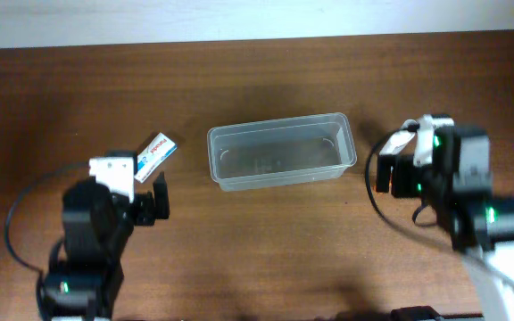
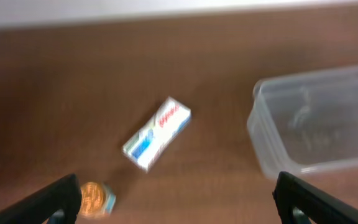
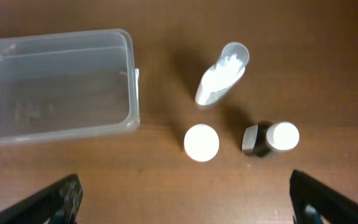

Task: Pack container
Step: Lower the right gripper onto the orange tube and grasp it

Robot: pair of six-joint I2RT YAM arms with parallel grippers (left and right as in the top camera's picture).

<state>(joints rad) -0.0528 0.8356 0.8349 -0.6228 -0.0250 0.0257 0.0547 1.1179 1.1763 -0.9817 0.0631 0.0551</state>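
The container [image 1: 277, 128] is a clear, shallow plastic bin at the table's middle, with nothing in it. It also shows in the left wrist view [image 2: 258, 132] and the right wrist view [image 3: 131, 74]. My left gripper [image 1: 147, 203] [image 2: 179, 204] is open and empty, left of the container. Ahead of it lie a white box [image 1: 155, 153] [image 2: 157, 133] and a small gold-lidded jar [image 2: 96, 198]. My right gripper [image 1: 385, 171] [image 3: 185, 199] is open and empty, right of the container. Before it are a white bottle standing upright, a white-capped bottle [image 3: 201, 142] and a dark bottle with a white cap [image 3: 272, 138].
The table is dark brown wood, with a pale wall along its far edge [image 1: 257, 18]. In the overhead view the right arm hides most of the bottles and the left arm hides the jar.
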